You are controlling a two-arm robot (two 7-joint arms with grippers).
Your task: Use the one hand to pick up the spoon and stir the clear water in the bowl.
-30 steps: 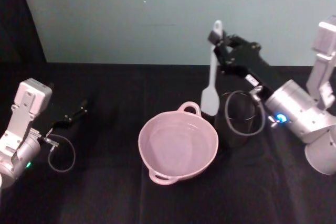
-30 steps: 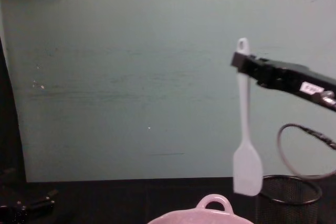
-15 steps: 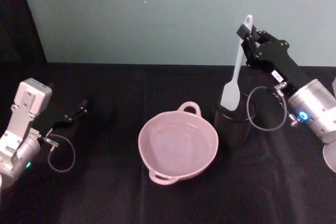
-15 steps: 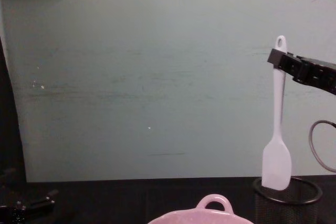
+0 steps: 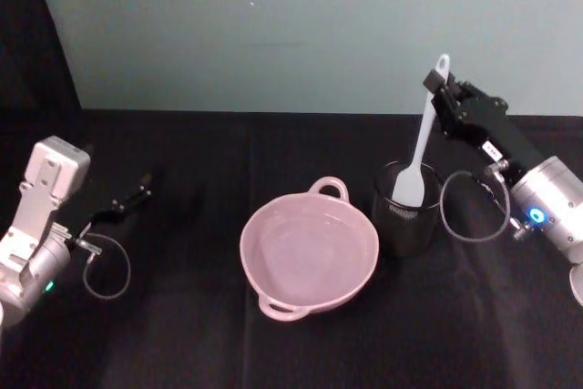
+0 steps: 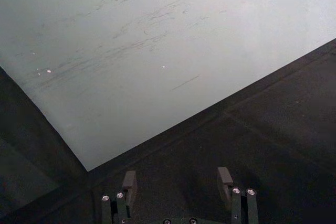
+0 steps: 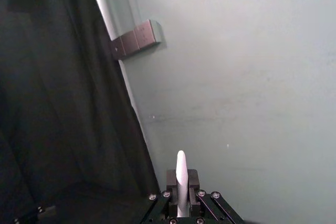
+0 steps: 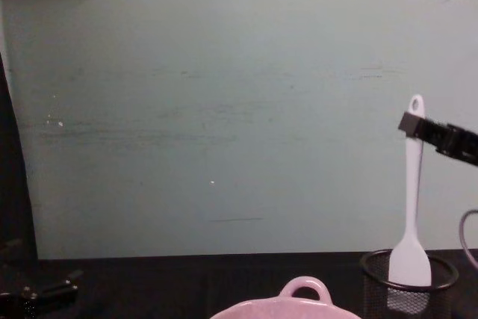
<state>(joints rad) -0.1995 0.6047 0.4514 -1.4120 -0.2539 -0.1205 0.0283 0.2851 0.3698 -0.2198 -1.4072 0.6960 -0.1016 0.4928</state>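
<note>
The right gripper (image 5: 444,90) sits at about 2 o'clock from the bowl (image 5: 309,248) and pinches the top of the spoon (image 5: 421,148), just under the hole in its handle. The spoon hangs almost straight up and down. Its flat blade dips into the black mesh cup (image 5: 404,220), which stands right beside the bowl at about 3 o'clock. The pink bowl sits in the middle of the black table (image 5: 182,334). The left gripper (image 5: 137,197) rests low over the table near 9 o'clock, with its fingers (image 6: 129,182) spread apart and holding nothing.
</note>
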